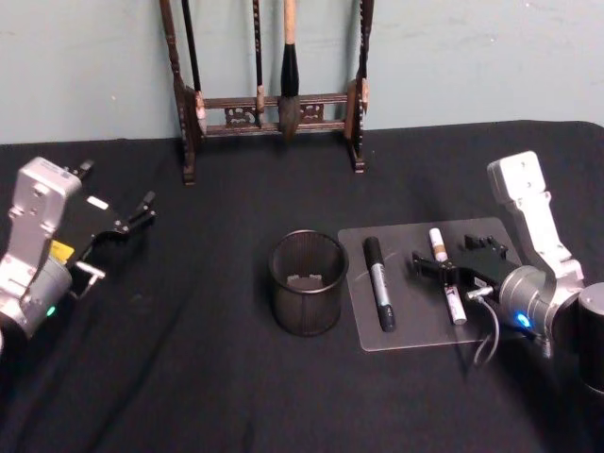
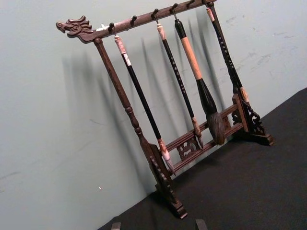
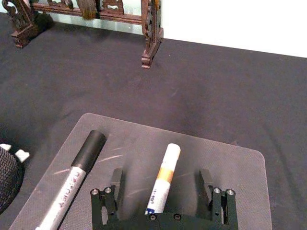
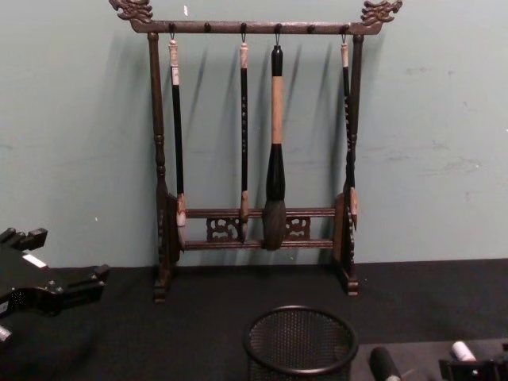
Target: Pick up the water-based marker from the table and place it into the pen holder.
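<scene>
1. One pen holder (image 1: 307,311): a round black mesh cup, upright on the black cloth (image 1: 189,359), just left of the clear mat (image 1: 420,323) and not touching it.
2. Inside the cup, low down in the head view, a few small pale pieces, too unclear to name.
3. One clear mat, flat on the cloth, bearing two markers side by side with a bare strip between them.
4. First of the two: the water-based marker (image 1: 438,243), white with an orange band, lying flat on the mat's right half.
5. Second: a grey marker (image 1: 379,283) with a black cap, lying flat on the half nearer the pen holder, cap end toward the far edge of the table.
6. Two pincers. Down low over the mat, the right gripper (image 3: 161,175), fingers spread wide, one on each side of the water-based marker, clear of it on both sides. Nothing gripped.
7. Out at the table's left, well apart from cup and mat, the left gripper (image 2: 158,225), aimed at the rack, its two fingertips apart with nothing between them.
8. One brush rack (image 4: 157,143) of dark carved wood at the far edge of the table, behind the cup.
9. Four brushes (image 4: 275,159) hanging from its top bar, one far thicker than the other three.
</scene>
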Controlling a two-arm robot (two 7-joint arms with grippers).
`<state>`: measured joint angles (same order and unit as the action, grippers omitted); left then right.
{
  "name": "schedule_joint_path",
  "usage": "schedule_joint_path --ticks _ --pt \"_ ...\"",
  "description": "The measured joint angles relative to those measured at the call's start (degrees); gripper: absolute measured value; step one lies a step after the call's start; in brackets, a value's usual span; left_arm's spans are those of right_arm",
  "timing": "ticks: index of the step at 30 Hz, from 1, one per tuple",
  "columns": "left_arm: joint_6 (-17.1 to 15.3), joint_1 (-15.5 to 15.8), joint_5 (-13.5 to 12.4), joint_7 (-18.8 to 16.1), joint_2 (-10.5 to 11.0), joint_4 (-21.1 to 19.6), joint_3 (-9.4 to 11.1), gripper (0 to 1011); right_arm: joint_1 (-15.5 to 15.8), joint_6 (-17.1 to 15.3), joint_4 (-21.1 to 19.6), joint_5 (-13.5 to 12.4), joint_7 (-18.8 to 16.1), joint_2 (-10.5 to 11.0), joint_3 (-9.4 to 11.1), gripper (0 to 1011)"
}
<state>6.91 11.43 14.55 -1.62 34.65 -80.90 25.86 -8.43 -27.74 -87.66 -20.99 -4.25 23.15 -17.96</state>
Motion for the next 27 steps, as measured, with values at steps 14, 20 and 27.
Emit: schedule_joint_path --ticks 14,20,27 --pt "0.00 0.00 0.00 0.00 0.00 0.00 0.00 1001 0.69 -0.44 0.12 1.66 -1.00 -0.84 0.86 1002" --pt "0.00 0.00 0.00 0.00 0.00 0.00 0.00 1001 1.02 -0.66 0.04 2.50 -1.35 -1.23 1.17 1003" --pt "0.00 0.00 0.00 0.00 0.00 0.00 0.00 1001 1.41 -0.70 -0.14 3.50 -1.77 -1.62 1.60 1003"
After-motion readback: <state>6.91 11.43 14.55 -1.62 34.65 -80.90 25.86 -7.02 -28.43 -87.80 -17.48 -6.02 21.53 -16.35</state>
